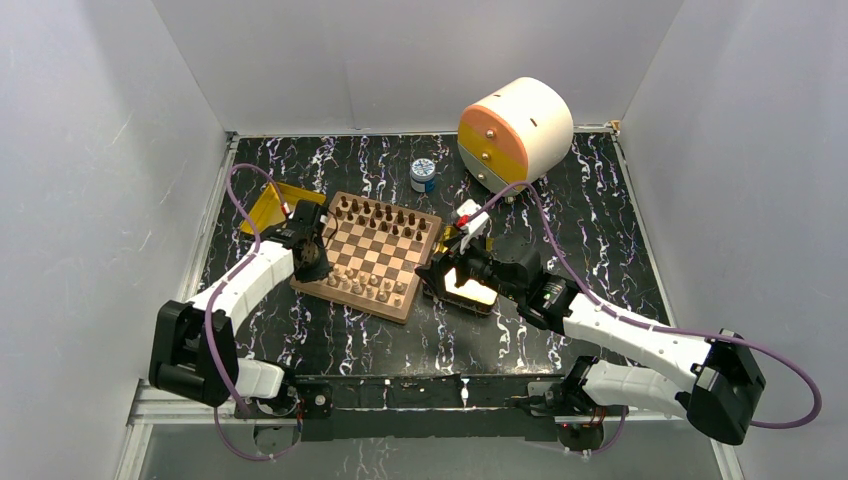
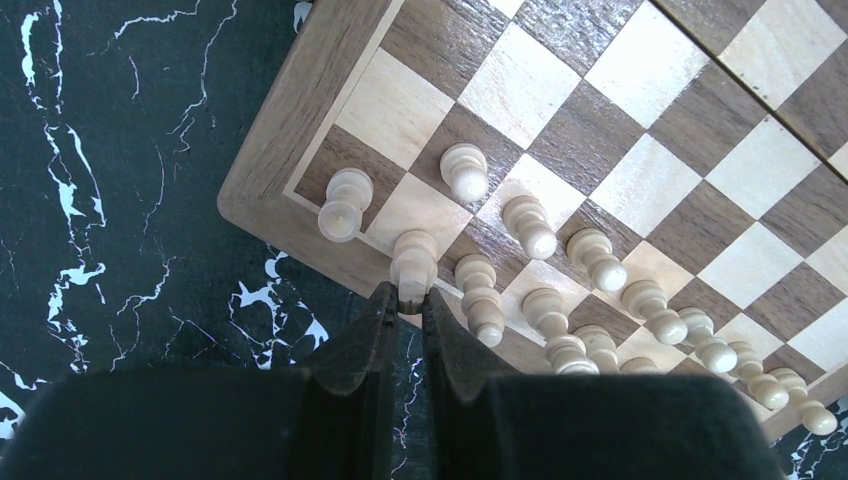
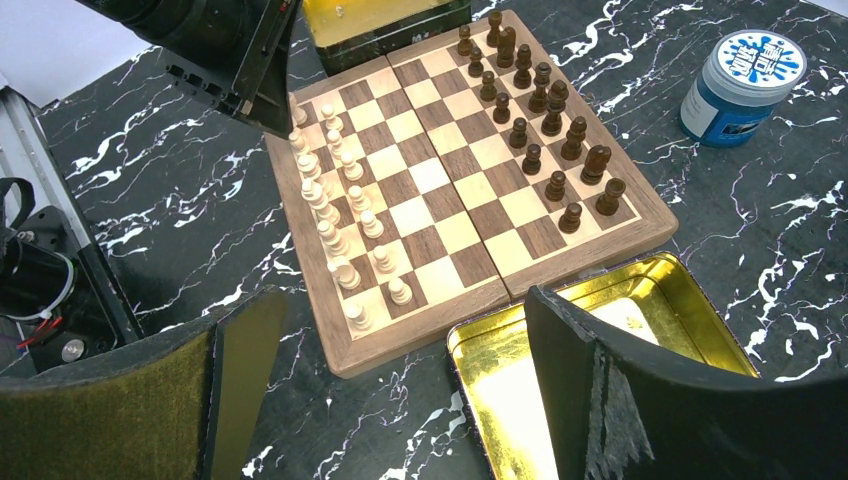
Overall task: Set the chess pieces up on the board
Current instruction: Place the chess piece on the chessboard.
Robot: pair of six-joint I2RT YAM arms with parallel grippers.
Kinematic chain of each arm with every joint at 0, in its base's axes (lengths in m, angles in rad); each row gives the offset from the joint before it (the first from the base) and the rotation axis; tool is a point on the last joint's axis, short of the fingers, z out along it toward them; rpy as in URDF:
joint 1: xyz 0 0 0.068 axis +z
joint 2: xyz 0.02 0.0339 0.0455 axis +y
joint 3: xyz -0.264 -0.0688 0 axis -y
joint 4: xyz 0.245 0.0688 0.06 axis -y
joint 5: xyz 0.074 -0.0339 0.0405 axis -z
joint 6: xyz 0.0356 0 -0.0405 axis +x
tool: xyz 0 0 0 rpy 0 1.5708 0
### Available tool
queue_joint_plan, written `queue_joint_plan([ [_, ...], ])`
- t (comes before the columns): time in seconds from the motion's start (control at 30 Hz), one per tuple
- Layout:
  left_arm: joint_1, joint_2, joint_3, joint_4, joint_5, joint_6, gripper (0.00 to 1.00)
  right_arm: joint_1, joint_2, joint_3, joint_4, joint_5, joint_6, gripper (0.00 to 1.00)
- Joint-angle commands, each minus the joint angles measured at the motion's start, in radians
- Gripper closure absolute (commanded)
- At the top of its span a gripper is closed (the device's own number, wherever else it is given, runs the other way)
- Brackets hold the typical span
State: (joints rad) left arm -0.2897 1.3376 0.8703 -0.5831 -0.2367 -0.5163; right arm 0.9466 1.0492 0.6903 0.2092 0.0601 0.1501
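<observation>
Left gripper (image 2: 405,300), jaws drawn narrow, pinches the head of a pale chessman (image 2: 413,262) standing in the outer row of the board (image 2: 640,100), next to the corner piece (image 2: 345,205), seen from the left wrist. That view's lower part is filled by the gripper's own dark body, and the dark side of the board is cut off. From above the grip is hidden: the left arm (image 1: 255,275) covers the board's 9 o'clock corner. The right wrist camera shows both camps, pale chessmen (image 3: 347,272) in two ragged rows at 9 o'clock and dark chessmen (image 3: 553,95) at 1 o'clock, though they are too small to tell kinds apart and the left arm masks the top of the pale rows. Right gripper (image 3: 400,330), jaws spread wide and gripping nothing, hangs over a gold tray (image 3: 520,380) just beside the board's rim at 3 o'clock in the overhead view, where the gripper partly covers it. A second gold tray (image 1: 262,207) peeks out at 10 o'clock, a blue-lidded jar (image 1: 423,175) stands at 12, a white-and-orange drum (image 1: 515,130) at 1. The middle ranks lie bare between the camps; the black marbled table (image 1: 340,345) opens widest at 6 o'clock, toward the arm bases
</observation>
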Motion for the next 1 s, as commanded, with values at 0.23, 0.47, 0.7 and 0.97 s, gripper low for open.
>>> queue_joint_plan([
  [0.23,0.004,0.008,0.008,0.0,-0.02,-0.001,1.0,0.001,-0.013,0.037,0.039,0.003,-0.018,0.01],
  [0.47,0.003,0.017,0.01,-0.001,-0.023,0.003,0.98,0.002,-0.011,0.035,0.041,-0.005,-0.018,0.01],
  [0.7,0.004,0.013,0.013,0.002,-0.035,0.004,0.98,0.001,-0.014,0.034,0.041,-0.007,-0.017,0.01],
  [0.97,0.003,0.011,0.005,0.018,-0.049,0.007,0.98,0.001,-0.016,0.028,0.041,-0.005,-0.015,0.01],
])
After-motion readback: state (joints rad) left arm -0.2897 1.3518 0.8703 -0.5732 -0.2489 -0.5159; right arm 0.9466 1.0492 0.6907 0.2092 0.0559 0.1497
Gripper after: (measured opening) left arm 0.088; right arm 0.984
